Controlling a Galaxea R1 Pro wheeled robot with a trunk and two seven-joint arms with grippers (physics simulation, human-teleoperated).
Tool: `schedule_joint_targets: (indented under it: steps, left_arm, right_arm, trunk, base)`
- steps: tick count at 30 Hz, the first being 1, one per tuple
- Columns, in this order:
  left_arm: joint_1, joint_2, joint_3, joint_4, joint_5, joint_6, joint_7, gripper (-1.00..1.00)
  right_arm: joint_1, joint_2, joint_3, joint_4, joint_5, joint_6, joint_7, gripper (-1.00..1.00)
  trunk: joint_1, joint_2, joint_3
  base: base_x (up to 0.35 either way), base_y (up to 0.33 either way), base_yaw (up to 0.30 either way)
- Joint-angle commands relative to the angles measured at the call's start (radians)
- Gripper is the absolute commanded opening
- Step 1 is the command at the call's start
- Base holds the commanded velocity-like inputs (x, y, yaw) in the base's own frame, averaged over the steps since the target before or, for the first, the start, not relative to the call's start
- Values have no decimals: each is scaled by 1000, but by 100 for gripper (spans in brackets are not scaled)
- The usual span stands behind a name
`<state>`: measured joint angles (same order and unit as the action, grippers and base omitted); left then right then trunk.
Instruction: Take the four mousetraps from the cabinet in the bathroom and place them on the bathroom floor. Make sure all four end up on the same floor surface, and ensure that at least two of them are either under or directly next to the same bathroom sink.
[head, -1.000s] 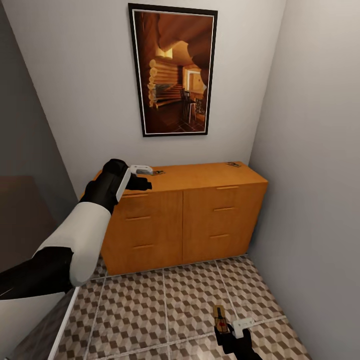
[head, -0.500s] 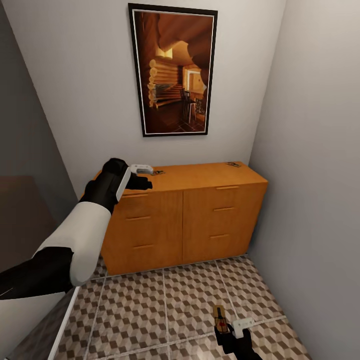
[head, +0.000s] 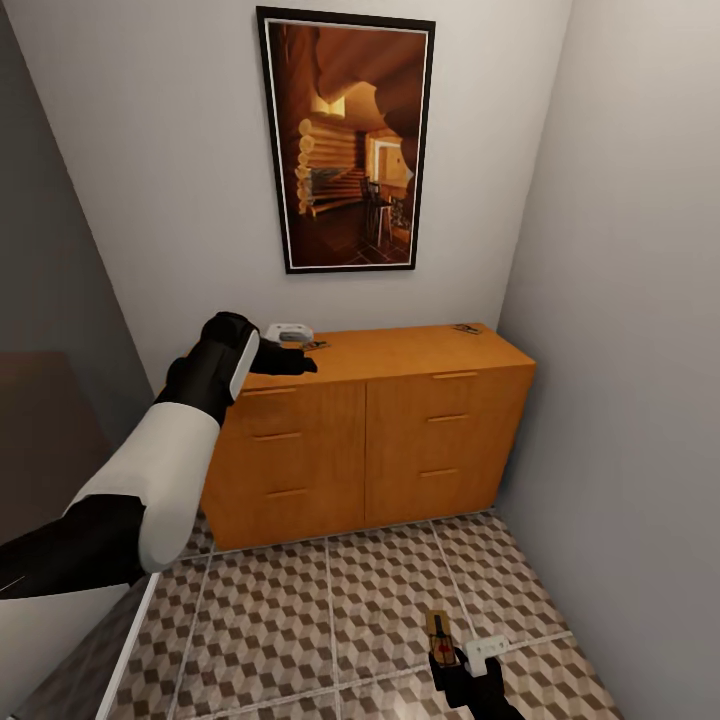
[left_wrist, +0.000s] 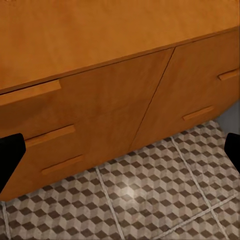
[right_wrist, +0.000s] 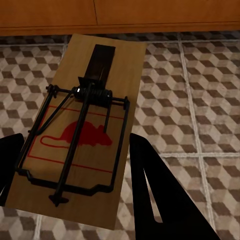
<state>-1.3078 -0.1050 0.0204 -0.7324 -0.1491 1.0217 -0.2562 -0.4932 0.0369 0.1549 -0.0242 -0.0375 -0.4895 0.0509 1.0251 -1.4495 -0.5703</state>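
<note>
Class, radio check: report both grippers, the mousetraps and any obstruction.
Left gripper open over cabinet top beside a mousetrap. Right gripper shut on second mousetrap above floor. Third trap far corner. No obstruction.

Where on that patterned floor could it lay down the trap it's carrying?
The tiled floor lies bare from the cabinet front back toward the robot, between the side walls. The right tool holds a mousetrap above that patch. The cabinet top is busier: the left tool at one end, a second mousetrap near the other.

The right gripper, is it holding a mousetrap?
Yes, the right gripper has a mousetrap lying between its dark fingers, above the tiled floor.
</note>
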Motion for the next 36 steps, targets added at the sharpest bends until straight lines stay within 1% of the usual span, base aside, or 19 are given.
schedule_joint_targets:
  steps: [1,10,18,36]
  left_arm:
    - [-1,0,2,-1,-10,3,-9,100]
    - [-1,6,2,-2,-11,3,-12,100]
    - [-1,19,1,-2,-11,3,-12,100]
    - [-1,21,1,-2,-12,3,-12,100]
  right_arm:
    - [-1,0,3,1,-9,-3,7,-100]
    - [-1,0,3,1,-9,-3,7,-100]
    - [-1,0,3,1,-9,-3,7,-100]
    - [-1,0,3,1,-9,-6,7,-100]
  trunk:
    - [0,-1,-1]
    - [0,-1,-1]
    - [0,-1,-1]
    - [0,-1,-1]
  base:
    - [0,0,0]
    - [0,0,0]
    - [0,0,0]
    - [0,0,0]
